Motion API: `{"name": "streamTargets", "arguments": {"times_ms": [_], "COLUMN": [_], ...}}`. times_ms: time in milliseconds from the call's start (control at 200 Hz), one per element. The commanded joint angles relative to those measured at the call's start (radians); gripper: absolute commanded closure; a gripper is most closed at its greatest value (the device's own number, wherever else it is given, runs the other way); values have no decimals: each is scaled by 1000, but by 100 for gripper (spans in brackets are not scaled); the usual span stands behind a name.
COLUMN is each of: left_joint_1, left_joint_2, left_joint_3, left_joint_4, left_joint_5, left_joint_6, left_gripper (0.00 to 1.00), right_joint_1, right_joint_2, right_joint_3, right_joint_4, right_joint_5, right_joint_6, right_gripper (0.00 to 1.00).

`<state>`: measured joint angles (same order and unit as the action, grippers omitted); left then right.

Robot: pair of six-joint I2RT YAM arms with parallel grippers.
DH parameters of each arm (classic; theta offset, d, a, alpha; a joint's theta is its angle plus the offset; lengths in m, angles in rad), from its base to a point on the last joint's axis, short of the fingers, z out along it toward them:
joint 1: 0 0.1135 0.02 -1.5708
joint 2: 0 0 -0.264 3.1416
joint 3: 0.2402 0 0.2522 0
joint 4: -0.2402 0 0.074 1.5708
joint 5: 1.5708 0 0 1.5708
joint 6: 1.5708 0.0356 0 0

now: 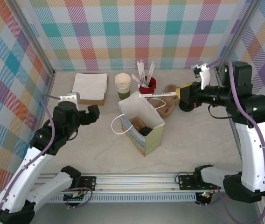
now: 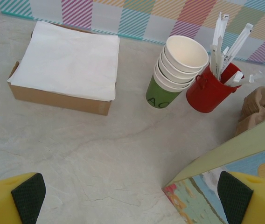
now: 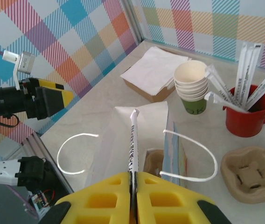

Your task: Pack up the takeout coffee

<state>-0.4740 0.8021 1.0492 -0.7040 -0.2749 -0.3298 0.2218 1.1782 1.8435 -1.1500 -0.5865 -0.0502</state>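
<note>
The takeout coffee (image 1: 145, 131) stands inside the paper bag (image 1: 154, 138), in the middle of the table (image 1: 100, 154). From above I see only its round black lid, which faces up, so its long axis seems to be vertical. The bag walls hide the cup body. Beside it in the bag, at its 10 o'clock, lies a brown pulp carrier (image 1: 136, 123).

Taking the bag as centre in the top view, the stack of lidless cups (image 1: 123, 85) is at 11 o'clock and the red cup of stirrers (image 1: 148, 87) at 12 o'clock. A box of white napkins (image 1: 90, 87) is at 10 o'clock. More pulp carriers (image 1: 170, 106) lie at 2 o'clock, just beside the bag. The two white handles of the bag hang outward and the mouth is open.

My right gripper (image 3: 133, 179) is at 2 o'clock from the bag. Its yellow fingers are pressed together on a wrapped stirrer (image 3: 132, 140). The stirrer lies about level, with its free end toward 9 o'clock, over the far rim of the bag.

My left gripper (image 2: 131, 198) is at 9 o'clock, apart from the bag. Its jaws are spread wide and hold nothing. Between them is bare table, and the bag's corner is near the right pad.
</note>
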Motion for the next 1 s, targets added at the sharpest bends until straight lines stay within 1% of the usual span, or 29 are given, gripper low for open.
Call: {"name": "streamTargets", "arguments": {"times_ms": [0, 180, 305, 795, 1000], "left_joint_1": [14, 14, 15, 14, 14], "left_joint_2": [-9, -2, 0, -2, -2], "left_joint_3": [-12, -11, -11, -19, -16], "left_joint_4": [14, 21, 26, 29, 32], "left_joint_5": [-19, -14, -15, -5, -10], "left_joint_6": [-15, -19, -17, -24, -25], "left_gripper": [3, 3, 3, 3, 3], "right_joint_1": [1, 14, 44, 274, 343], "right_joint_2": [-17, -20, -2, 121, 188], "right_joint_3": [-36, -65, -67, -42, -4], "right_joint_4": [12, 13, 10, -8, -47], "right_joint_5": [-46, -36, -21, 192, 262], "right_joint_6": [37, 58, 68, 63, 50], "right_gripper": [90, 90, 91, 89, 89]}}
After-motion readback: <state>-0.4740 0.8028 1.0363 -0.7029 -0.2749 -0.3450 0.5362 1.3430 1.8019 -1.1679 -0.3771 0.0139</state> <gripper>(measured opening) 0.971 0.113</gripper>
